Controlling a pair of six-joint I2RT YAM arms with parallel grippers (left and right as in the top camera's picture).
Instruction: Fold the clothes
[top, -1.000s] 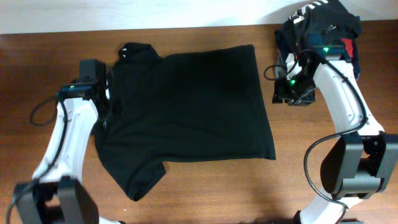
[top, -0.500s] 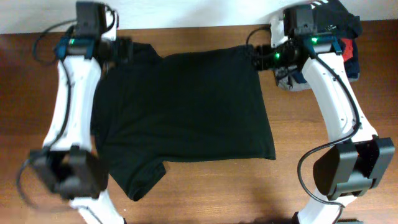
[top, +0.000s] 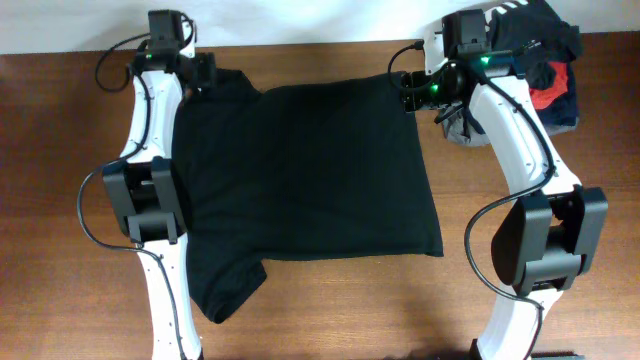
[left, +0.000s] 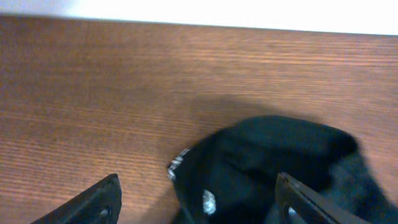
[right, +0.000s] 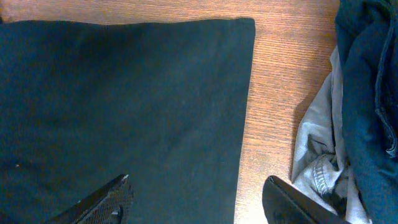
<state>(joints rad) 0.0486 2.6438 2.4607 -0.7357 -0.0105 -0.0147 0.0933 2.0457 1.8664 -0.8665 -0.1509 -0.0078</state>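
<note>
A black T-shirt (top: 300, 170) lies spread flat on the wooden table. My left gripper (top: 205, 72) is open over its sleeve at the far left; the left wrist view shows the sleeve (left: 261, 162) between the open fingers (left: 199, 202). My right gripper (top: 408, 92) is open over the shirt's far right corner. The right wrist view shows that shirt edge (right: 242, 112) between the spread fingers (right: 199, 199). Neither gripper holds cloth.
A pile of other clothes (top: 530, 50), dark blue, grey and red, lies at the far right corner and shows in the right wrist view (right: 367, 106). The table's far edge meets a white wall (left: 199, 9). Bare wood (top: 60, 200) lies to the left and along the front.
Both arms have swung from the shirt's sides up to its far edge. The left gripper now sits at the far sleeve, the right at the far right corner. The shirt has not moved.
</note>
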